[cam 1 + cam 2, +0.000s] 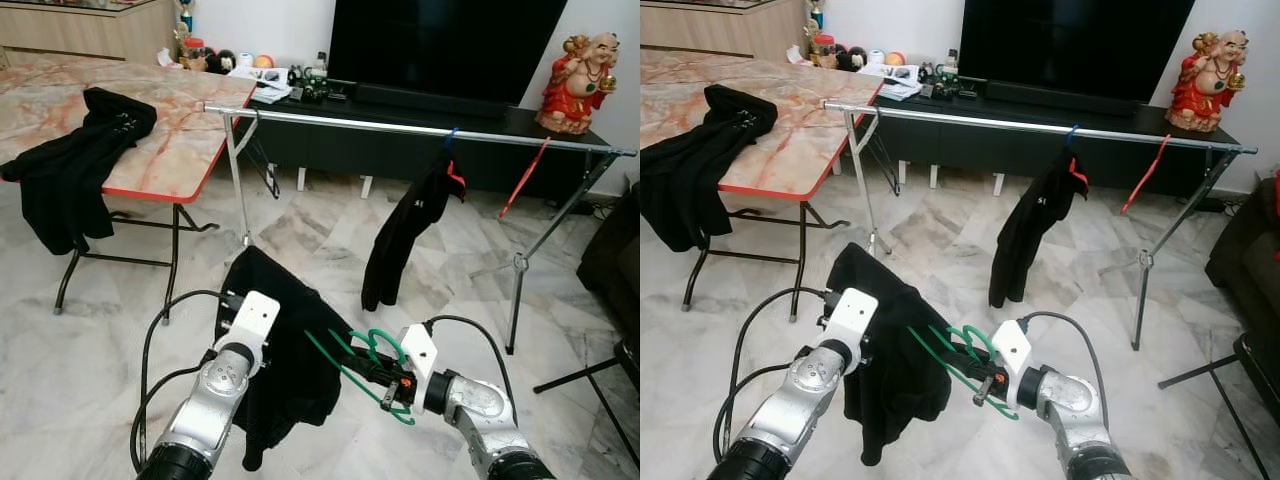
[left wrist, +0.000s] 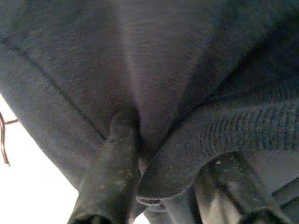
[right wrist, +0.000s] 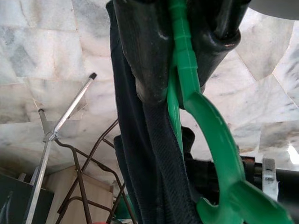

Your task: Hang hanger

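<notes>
Right claw [image 1: 385,380] clamps the green hanger [image 1: 362,362]; left claw [image 2: 154,186] pinches the black garment [image 1: 285,340]

sofa [image 1: 612,262] cropped, left gripper [image 2: 140,163] cloth-buried

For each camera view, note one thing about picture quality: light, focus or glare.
Left eye view: even daylight, sharp, soft sheen on the marble floor. Left wrist view: dim and blurred, the black garment pressed close, one corner blown out white. Right wrist view: the green hanger and right gripper soft from nearness, tiles behind bright.
</notes>
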Controlling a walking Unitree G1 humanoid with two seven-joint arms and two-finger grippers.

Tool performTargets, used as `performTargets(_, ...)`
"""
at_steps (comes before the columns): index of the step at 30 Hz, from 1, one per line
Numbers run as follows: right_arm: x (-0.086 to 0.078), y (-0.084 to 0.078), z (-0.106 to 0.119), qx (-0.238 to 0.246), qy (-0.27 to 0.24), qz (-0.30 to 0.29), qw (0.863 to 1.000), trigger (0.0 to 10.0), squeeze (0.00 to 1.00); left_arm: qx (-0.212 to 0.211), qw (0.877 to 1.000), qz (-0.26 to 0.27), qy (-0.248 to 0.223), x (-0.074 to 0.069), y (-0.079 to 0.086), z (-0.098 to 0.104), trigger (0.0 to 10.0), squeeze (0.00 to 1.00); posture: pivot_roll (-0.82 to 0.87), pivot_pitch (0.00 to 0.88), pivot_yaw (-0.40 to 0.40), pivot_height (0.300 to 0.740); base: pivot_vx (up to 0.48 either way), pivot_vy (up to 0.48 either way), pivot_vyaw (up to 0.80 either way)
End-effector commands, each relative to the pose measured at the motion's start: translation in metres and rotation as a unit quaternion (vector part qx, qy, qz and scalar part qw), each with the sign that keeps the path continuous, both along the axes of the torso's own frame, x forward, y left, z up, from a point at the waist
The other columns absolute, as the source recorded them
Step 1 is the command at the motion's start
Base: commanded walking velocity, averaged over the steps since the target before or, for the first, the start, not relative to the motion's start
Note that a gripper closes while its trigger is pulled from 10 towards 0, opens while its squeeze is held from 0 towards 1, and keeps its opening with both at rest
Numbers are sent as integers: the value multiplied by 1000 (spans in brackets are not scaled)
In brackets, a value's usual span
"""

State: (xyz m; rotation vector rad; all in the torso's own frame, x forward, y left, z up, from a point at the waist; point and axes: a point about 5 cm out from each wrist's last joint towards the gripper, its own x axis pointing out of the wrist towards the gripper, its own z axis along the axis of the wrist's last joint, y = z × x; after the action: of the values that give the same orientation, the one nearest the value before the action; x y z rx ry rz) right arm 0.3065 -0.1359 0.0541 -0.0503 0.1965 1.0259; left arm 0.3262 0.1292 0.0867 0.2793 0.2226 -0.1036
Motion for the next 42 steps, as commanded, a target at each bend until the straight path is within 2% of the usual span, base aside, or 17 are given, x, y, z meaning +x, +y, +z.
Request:
performTargets(1, 2, -3, 6, 13, -18, -6, 1000, 0, 0, -10, 999, 4, -30, 6, -1, 13, 0, 0, 162, 0, -119, 740, 0, 0, 0)
performTargets(17, -4, -8, -7, -27, 3, -17, 999, 0, 0, -48, 996, -4, -76, 4, -7, 23, 0, 0, 163, 0, -119, 740, 0, 0, 0)
performTargets(31, -14, -19, -28, -100, 34, -47, 993, 0, 0, -74, 992, 42, -98, 3, 7, 27, 0, 0, 164, 0, -118, 740, 0, 0, 0)
performTargets(33, -21, -22, -37, -143, 45, -23, 988, 0, 0, -79, 989, 58, -107, 3, 11, 30, 0, 0, 164, 0, -118, 740, 0, 0, 0)
performTargets(38, -34, -25, -48, -167, 76, 15, 983, 0, 0, -87, 985, 84, -119, 5, 17, 34, 0, 0, 161, 0, -119, 740, 0, 0, 0)
performTargets(42, -51, -28, -59, -191, 115, 78, 972, 0, 0, -89, 985, 95, -116, 5, 21, 33, 0, 0, 156, 0, -118, 740, 0, 0, 0)
